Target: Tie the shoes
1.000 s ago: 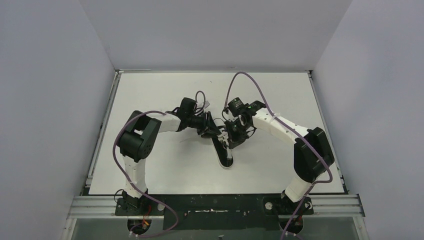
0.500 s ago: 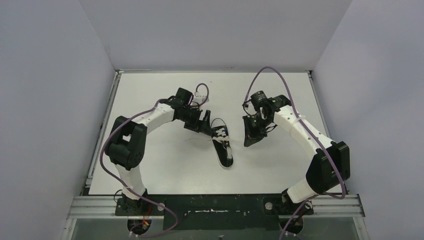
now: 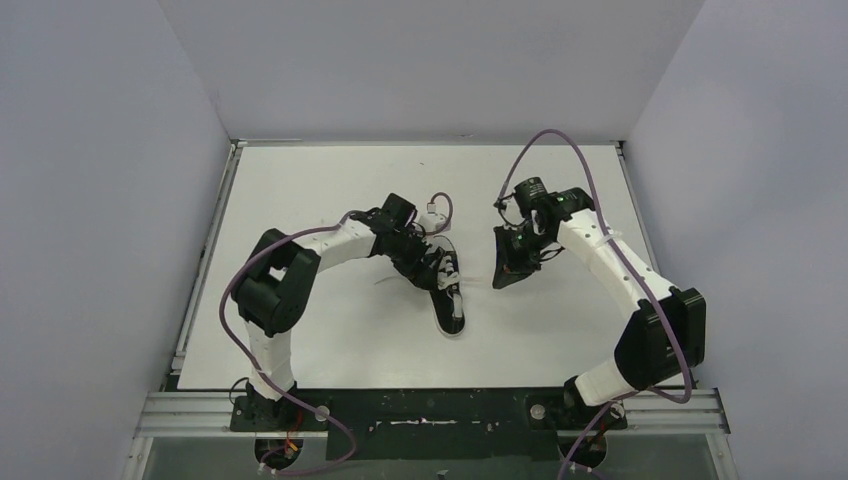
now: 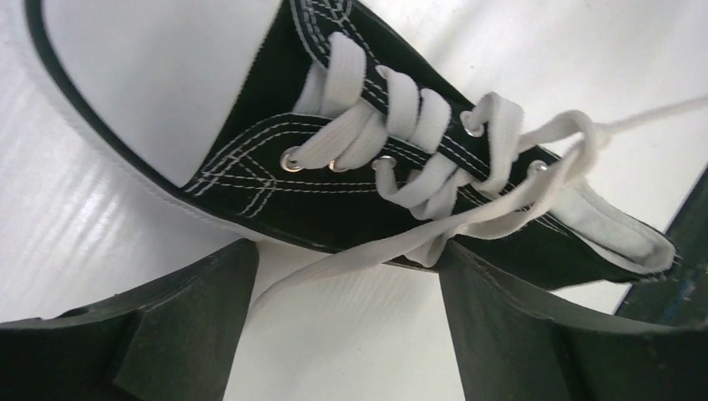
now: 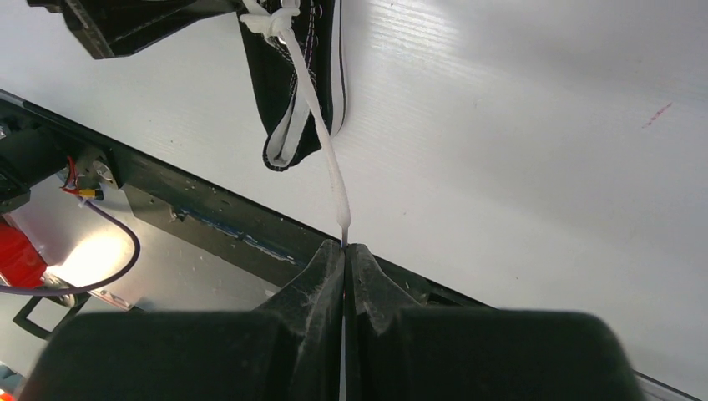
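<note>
The black sneaker (image 3: pixel 453 306) with white laces lies mid-table, its white toe cap toward the far edge. My left gripper (image 3: pixel 437 268) is open at the shoe's lace end. In the left wrist view the shoe (image 4: pixel 275 196) fills the top, and a loose white lace (image 4: pixel 351 261) runs down between my open left gripper's (image 4: pixel 344 255) fingers. My right gripper (image 3: pixel 501 279) is to the right of the shoe. In the right wrist view my right gripper (image 5: pixel 344 246) is shut on the tip of the other lace (image 5: pixel 321 138), which runs taut from a first knot on the shoe (image 5: pixel 288 92).
Grey walls enclose the white table (image 3: pixel 330 190) on three sides. The black front rail (image 5: pixel 217 221) with wiring lies below the shoe in the right wrist view. A small red mark (image 5: pixel 657 115) is on the table surface.
Both grippers pulled apart from the shoe. The left gripper has since come back to the shoe's lace end with its jaws open. The right gripper stays out to the right, holding its lace taut.
</note>
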You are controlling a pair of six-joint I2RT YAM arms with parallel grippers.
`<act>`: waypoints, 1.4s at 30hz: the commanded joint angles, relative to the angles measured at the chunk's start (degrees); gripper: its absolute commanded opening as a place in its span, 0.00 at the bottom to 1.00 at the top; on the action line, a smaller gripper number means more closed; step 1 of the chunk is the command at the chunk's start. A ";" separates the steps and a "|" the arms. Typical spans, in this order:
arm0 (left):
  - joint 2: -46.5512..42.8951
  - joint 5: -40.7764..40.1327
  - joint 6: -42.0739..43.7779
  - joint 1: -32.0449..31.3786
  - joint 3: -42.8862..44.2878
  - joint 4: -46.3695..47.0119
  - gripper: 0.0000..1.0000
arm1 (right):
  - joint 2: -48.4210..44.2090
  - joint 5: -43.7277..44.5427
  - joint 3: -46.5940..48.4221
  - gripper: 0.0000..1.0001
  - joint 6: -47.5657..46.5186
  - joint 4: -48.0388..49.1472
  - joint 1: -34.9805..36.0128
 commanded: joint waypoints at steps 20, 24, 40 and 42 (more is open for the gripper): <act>-3.81 4.37 -1.76 0.82 -12.56 5.33 0.54 | -9.33 0.19 -1.38 0.00 5.38 3.48 -1.40; -4.62 3.31 -1.12 0.90 -12.73 3.02 0.44 | -9.76 1.06 -0.81 0.00 5.29 2.74 -1.56; -20.18 -8.60 -23.00 6.99 -13.33 -11.23 0.00 | -13.85 8.12 -7.90 0.00 11.30 1.33 -9.33; -21.05 -8.90 -26.28 10.03 -14.20 -12.50 0.00 | -14.14 10.67 -10.50 0.00 12.46 1.58 -11.34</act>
